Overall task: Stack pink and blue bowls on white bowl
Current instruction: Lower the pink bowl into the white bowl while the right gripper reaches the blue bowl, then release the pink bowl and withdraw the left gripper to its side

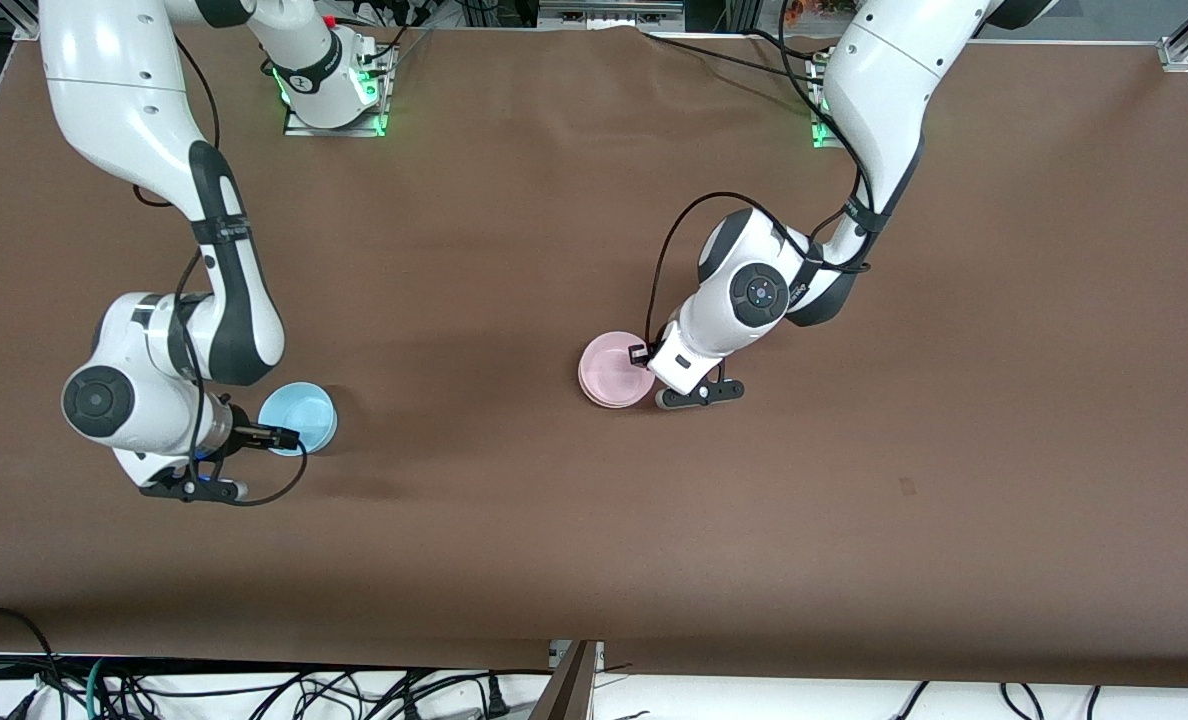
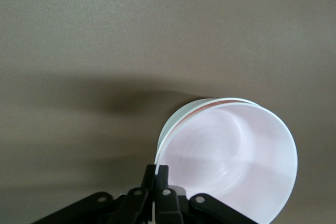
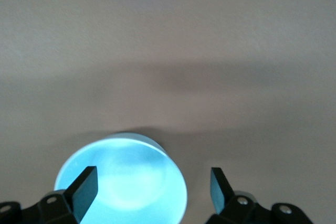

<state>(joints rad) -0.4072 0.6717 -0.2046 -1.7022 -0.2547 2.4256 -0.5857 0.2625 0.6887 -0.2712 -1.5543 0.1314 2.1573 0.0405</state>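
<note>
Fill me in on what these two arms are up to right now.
The left tool is shut on the rim of the pink bowl, which sits nested in the white bowl near the middle of the table. The right tool is open, one finger over the blue bowl toward the right arm's end. The blue bowl is not yet stacked.

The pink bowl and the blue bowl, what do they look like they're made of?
Both look like thin, smooth plastic. The pink bowl, pinched at its rim by the left gripper, has a thin wall that lets light through and faint moulded rings inside. The blue bowl, under the open right gripper, glows evenly with a soft sheen.
</note>
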